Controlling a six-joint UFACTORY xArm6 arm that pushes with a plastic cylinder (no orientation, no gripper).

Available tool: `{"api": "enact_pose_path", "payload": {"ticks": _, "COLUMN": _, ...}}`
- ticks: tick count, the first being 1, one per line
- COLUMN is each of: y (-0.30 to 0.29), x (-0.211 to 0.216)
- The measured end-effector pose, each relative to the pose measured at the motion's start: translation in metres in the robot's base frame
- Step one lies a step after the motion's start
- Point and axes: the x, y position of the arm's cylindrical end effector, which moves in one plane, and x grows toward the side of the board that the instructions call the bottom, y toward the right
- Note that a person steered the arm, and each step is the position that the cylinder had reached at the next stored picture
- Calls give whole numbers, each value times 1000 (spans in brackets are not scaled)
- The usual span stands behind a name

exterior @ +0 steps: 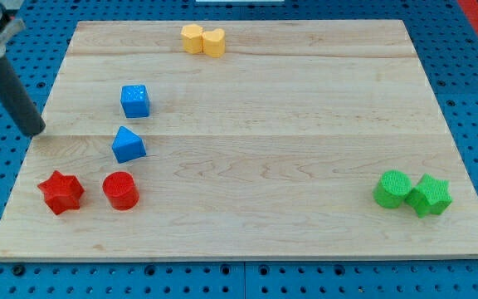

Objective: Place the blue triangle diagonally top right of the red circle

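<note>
Wooden board (247,149) on blue pegboard. Tip (36,131) at left edge, touching nothing, well left of blue triangle (129,144). Triangle just above red circle (120,190), barely right; likely needs rightward push. Blue cube (135,100) above.

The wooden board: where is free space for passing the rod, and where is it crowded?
Free: the wide middle between the blue triangle and green blocks, below the yellow blocks. Crowded: the view's left, around the blue cube, red circle, red star. My tip stands left of them.

Triangle (129,144) just above circle (120,190)
</note>
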Motion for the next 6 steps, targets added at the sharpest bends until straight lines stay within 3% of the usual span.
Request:
{"api": "enact_pose_path", "payload": {"ticks": 4, "y": 243, "x": 3}}
{"api": "enact_pose_path", "payload": {"ticks": 5, "y": 280, "x": -4}}
{"api": "enact_pose_path", "payload": {"ticks": 6, "y": 266, "x": 31}}
